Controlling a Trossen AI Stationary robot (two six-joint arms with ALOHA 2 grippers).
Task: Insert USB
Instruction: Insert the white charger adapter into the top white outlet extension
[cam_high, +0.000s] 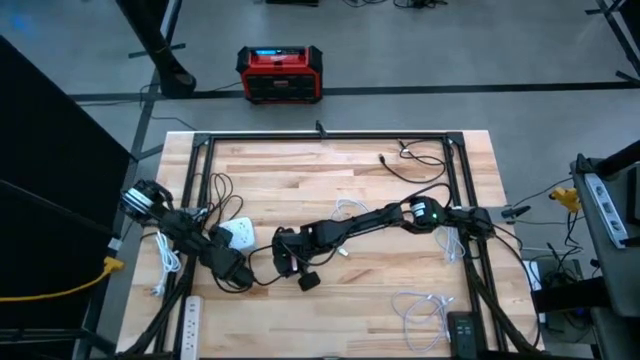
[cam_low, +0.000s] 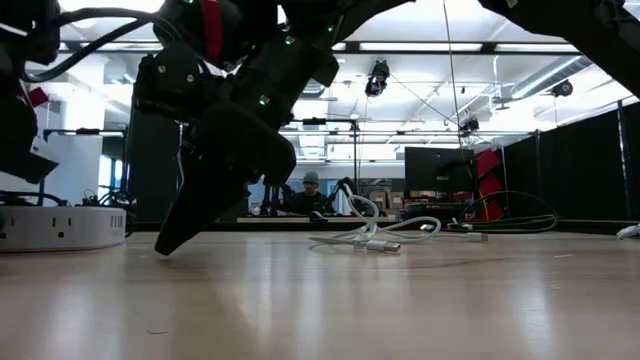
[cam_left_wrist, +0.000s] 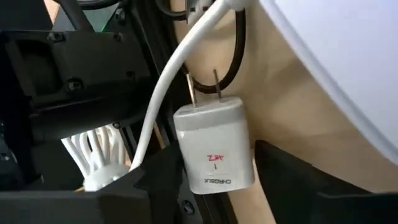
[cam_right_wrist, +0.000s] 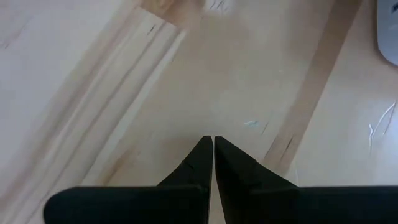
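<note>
The left gripper (cam_left_wrist: 214, 180) clamps the white charger (cam_left_wrist: 214, 146) at the table's eight o'clock edge, prongs pointing away from the fingers, its long axis along them. The right gripper (cam_right_wrist: 213, 149), shut and empty, rests mid-table, farther off.

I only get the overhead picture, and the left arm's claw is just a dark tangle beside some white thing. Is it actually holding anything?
Observer: Yes. The left wrist view shows a white plastic plug-in charger block between the left claw's fingers, which look closed on its sides.
Operator: Which way does it point?
Observer: Its two metal prongs point away from the claw.
Operator: And the right claw?
Observer: The right claw is shut, with its tips pressed together and nothing between them, over the pale wooden table.
</note>
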